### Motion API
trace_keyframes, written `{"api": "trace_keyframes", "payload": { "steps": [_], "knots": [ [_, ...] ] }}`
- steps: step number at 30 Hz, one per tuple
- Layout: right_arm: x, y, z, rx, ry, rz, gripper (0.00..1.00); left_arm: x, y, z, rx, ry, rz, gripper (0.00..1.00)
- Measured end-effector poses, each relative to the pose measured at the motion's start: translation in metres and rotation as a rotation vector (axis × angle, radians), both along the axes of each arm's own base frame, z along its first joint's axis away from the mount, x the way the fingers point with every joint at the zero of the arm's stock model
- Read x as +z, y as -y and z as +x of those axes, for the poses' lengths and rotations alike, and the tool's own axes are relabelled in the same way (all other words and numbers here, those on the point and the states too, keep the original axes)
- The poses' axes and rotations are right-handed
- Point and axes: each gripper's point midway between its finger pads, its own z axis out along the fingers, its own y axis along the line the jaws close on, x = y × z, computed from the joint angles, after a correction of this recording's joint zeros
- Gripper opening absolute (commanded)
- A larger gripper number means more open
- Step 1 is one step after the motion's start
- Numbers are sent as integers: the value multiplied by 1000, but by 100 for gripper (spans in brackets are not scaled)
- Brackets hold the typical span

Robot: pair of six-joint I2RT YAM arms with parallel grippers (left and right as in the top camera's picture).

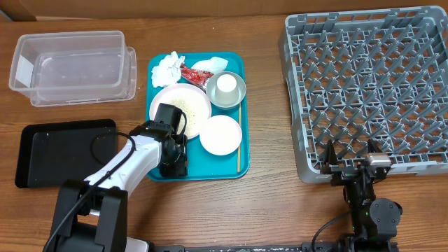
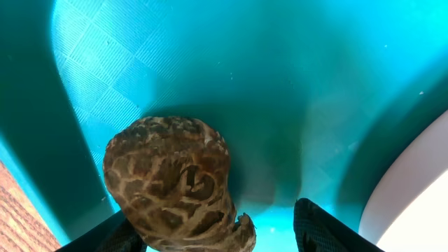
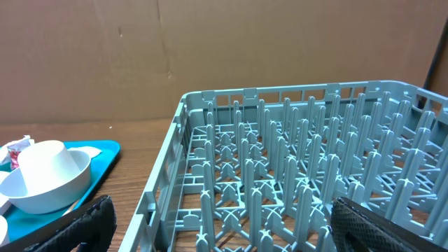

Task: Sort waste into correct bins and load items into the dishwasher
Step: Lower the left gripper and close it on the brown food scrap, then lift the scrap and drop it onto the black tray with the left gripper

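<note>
A teal serving tray [image 1: 210,168] holds a crumpled white napkin [image 1: 168,68], a red wrapper [image 1: 194,74], a pale plate [image 1: 183,105] with rice-like grains, a white bowl [image 1: 220,134], a white cup [image 1: 226,85] inside a silvery-grey bowl [image 1: 240,96], and a wooden stick [image 1: 239,140]. My left gripper [image 1: 173,162] is down at the tray's front left corner. In the left wrist view it [image 2: 213,217] is open around a brown mottled food scrap [image 2: 168,175], which touches the left finger. My right gripper [image 1: 348,150] is open and empty [image 3: 224,224] at the front edge of the grey dish rack [image 1: 371,84].
A clear plastic tub [image 1: 73,66] stands at the back left and a flat black tray [image 1: 63,150] lies in front of it. A pale dish rim [image 2: 413,196] shows to the right of the left gripper. The right wrist view shows the rack's pegs [image 3: 294,161] and the teal tray's corner [image 3: 98,150].
</note>
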Motion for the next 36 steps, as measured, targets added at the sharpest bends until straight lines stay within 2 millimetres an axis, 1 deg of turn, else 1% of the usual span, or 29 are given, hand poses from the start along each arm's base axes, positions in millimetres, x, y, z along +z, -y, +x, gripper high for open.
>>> {"api": "trace_keyframes", "payload": {
  "steps": [4, 7, 9, 15, 17, 18, 21, 23, 27, 32, 34, 36],
  "knots": [
    [0, 0, 0, 0, 0, 0, 100, -1, 0, -2, 0, -11, -1, 64],
    [0, 0, 0, 0, 1, 0, 100, -2, -2, -11, 0, -52, 6, 64],
    [0, 0, 0, 0, 1, 0, 100, -2, -5, -16, 6, -76, 12, 65],
    [0, 0, 0, 0, 0, 0, 100, -3, -20, -20, 37, -97, 58, 65],
    [0, 0, 0, 0, 0, 0, 100, -3, -22, -19, 40, -95, 67, 53],
    [0, 0, 0, 0, 1, 0, 100, -3, -23, -19, 40, -94, 73, 49],
    [0, 0, 0, 0, 1, 0, 100, -3, -24, -19, 39, -89, 81, 47],
    [0, 0, 0, 0, 1, 0, 100, -3, -24, -19, 39, -88, 83, 41],
    [0, 0, 0, 0, 1, 0, 100, -3, -25, -19, 39, -87, 87, 39],
    [0, 0, 0, 0, 1, 0, 100, -3, -25, -19, 39, -87, 87, 40],
    [0, 0, 0, 0, 1, 0, 100, -3, -25, -19, 39, -87, 86, 39],
    [0, 0, 0, 0, 1, 0, 100, -3, -25, -19, 39, -87, 86, 35]
  ]
}}
